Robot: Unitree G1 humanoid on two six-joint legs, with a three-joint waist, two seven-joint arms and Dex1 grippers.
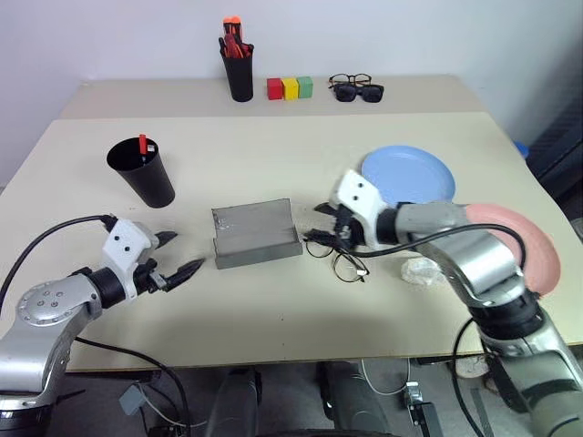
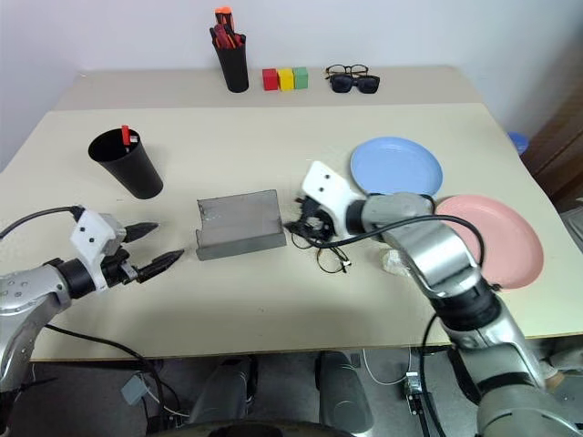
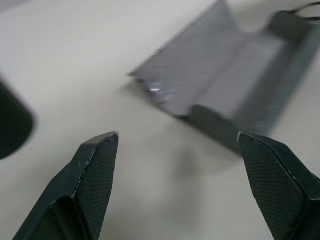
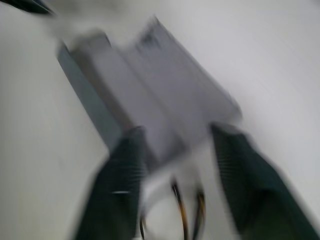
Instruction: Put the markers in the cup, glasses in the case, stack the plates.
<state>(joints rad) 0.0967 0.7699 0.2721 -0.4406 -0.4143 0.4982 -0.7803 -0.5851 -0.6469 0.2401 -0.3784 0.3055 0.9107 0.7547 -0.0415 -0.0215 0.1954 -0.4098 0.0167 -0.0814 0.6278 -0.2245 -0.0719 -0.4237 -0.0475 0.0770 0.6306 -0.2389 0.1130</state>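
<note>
Here the right wrist view shows glasses (image 4: 187,212) between spread fingers (image 4: 120,190)

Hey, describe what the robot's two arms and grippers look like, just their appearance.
Both arms are silver-grey metal with black joint rings and a white block at each wrist. A black cable loops along each arm. The left gripper and right gripper each have two tapered black fingers with cross-hatched pads.
</note>
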